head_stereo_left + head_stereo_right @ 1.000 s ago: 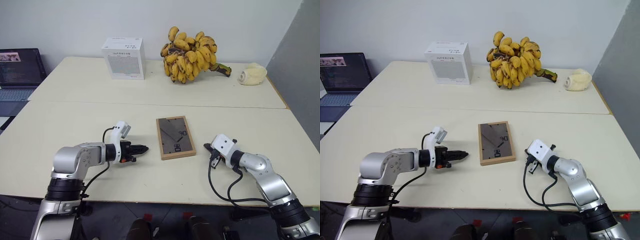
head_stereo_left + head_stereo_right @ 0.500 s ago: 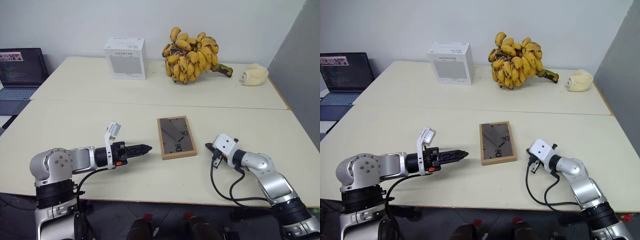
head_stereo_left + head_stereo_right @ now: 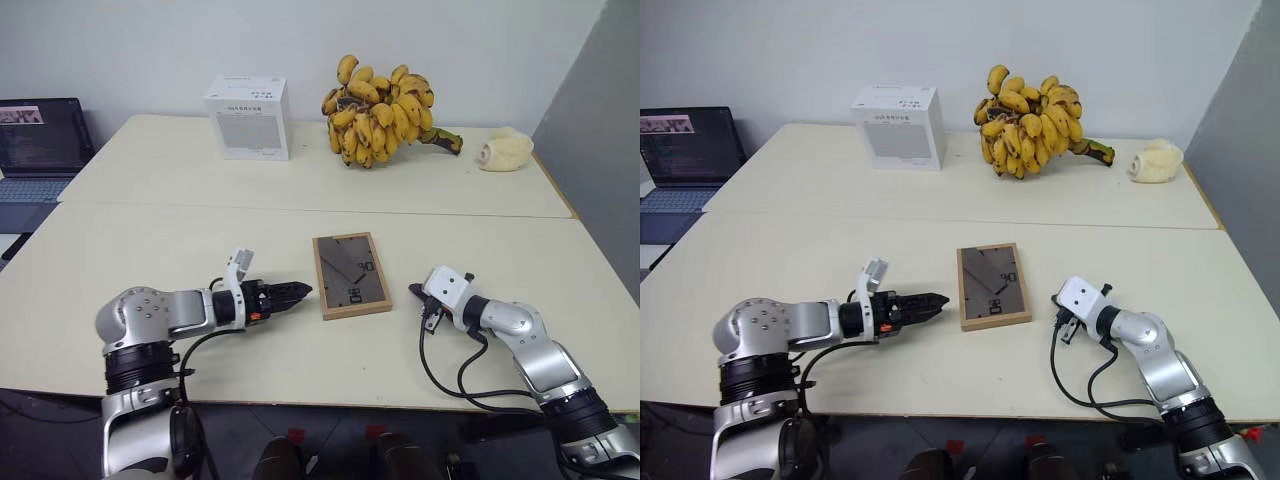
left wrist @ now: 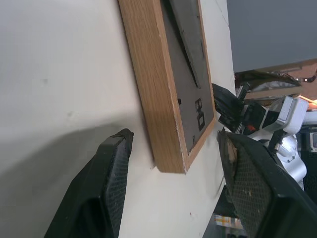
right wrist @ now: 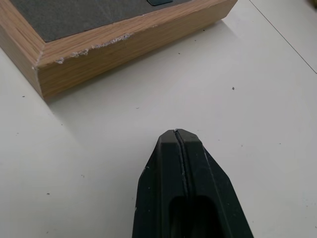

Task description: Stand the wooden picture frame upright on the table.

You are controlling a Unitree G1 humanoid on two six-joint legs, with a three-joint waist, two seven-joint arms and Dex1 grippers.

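**Frame still flat, left end effector lined up on its near corner**

Nearest: left end effector (image 3: 298,292) with black fingers spread apart, nothing between them, pointing at the near-left corner of the small rectangular light-wood picture frame (image 3: 350,274); left wrist view has that corner sitting in the gap between the two fingers (image 4: 110,173), not yet pinched as far as I can tell; right end effector (image 3: 413,292) fingers pressed together, empty, tip low over the cream rectangular surface (image 3: 180,250) just off the frame's near-right corner, apart from it in the right wrist view.

Frame lies flat, face down, dark grey-brown back panel up, near the middle of the front half of the surface, between the two end effectors; fold-out stand looks folded flat against the back, hard to be sure.

Progress, my read: early; approach done on both sides, no grasp, no lift; left to do: grip an edge, tip frame up, get the stand out, set it upright.

Further back: seam across the surface; beyond it a white cardboard box (image 3: 248,116), a big bunch of yellow spotted bananas (image 3: 378,109), a pale rounded lumpy object (image 3: 503,151) at the far right; open dark laptop (image 3: 38,140) off the left edge; plain white wall behind, grey panel on the right.
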